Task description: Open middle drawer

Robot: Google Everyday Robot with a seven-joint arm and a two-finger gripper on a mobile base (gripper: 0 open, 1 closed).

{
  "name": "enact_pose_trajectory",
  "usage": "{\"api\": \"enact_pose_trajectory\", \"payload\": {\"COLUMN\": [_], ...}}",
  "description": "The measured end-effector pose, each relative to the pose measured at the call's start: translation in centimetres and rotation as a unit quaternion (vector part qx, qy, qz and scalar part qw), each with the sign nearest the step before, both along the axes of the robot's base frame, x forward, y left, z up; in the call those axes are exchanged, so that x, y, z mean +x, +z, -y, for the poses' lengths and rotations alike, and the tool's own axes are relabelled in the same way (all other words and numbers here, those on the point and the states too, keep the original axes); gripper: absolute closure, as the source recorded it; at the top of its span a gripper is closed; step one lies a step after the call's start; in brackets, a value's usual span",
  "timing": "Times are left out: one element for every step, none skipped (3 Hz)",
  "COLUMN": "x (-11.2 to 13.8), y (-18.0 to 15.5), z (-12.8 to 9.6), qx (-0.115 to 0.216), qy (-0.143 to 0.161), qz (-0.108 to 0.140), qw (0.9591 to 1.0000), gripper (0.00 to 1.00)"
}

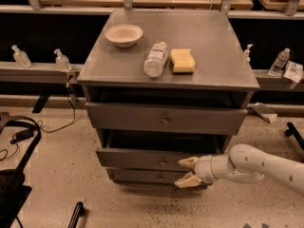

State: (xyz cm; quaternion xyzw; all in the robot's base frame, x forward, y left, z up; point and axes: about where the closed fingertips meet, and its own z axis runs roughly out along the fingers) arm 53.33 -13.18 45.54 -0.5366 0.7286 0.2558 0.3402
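Note:
The grey cabinet (166, 70) has three drawer fronts stacked one above the other. The middle drawer (137, 158) has a small round knob (163, 163) and stands a little out, with a dark gap above it. My gripper (187, 171) is in front of the right part of that front, just right of the knob. Its two pale fingers (189, 163) are spread one above the other, open and holding nothing. The lower finger lies over the bottom drawer (142, 175). The white arm (256, 165) comes in from the right.
The top drawer (166, 118) juts out above the middle one. On the cabinet top lie a white bowl (124, 34), a lying plastic bottle (156, 59) and a yellow sponge (183, 61). Cables and dark gear (16, 137) lie on the floor at left. Bottles stand on ledges behind.

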Motion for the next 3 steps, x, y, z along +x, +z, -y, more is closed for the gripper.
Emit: {"api": "enact_pose_trajectory", "payload": {"x": [-1.8,-2.5,-1.7], "y": [1.0,2.8,4.3], "z": [-0.2,0.0,0.3], "qx": [0.013,0.012,0.001], "qy": [-0.005,-0.005,0.001], "qz": [0.004,0.021,0.036], "qw": [0.9999,0.9997,0.9993], "gripper": [0.39,0.37,0.34]}}
